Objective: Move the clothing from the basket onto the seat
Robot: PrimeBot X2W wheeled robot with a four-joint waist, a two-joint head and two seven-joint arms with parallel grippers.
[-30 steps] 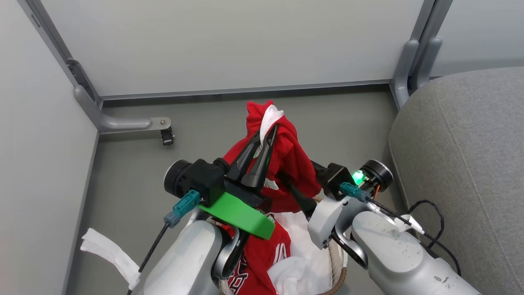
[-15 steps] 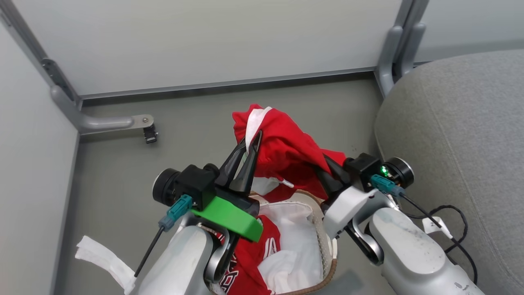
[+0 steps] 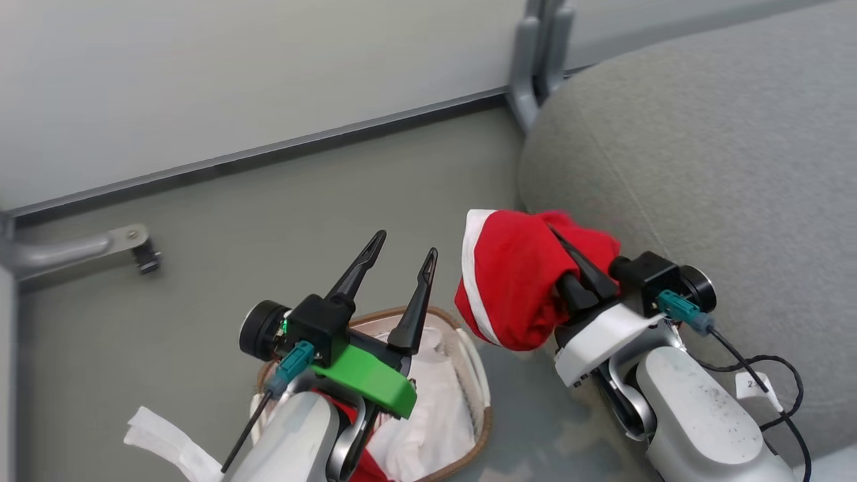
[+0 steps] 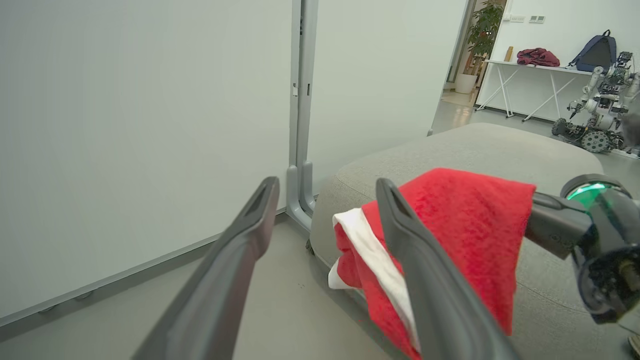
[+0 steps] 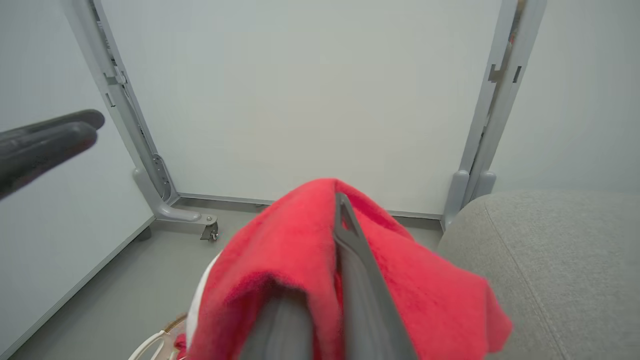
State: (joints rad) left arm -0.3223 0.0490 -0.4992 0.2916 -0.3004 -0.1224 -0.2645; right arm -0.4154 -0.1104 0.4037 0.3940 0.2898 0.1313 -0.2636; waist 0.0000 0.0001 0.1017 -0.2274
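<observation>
My right end effector (image 3: pixel 569 258) is clamped on the red white-trimmed jersey (image 3: pixel 515 288), mid-air beside the large grey fabric seat cushion (image 3: pixel 703 167). My left end effector (image 3: pixel 407 244) hangs fingers apart above the oval white perforated basket (image 3: pixel 488 416). Carry step, I judge: next, swing toward 2 o'clock over the cushion and let go.

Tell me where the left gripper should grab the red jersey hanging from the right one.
Pinch the white-trimmed edge of the jersey, coming from the robot's left: that hem hangs free, facing the open left gripper; the right gripper clamps the opposite side.
</observation>
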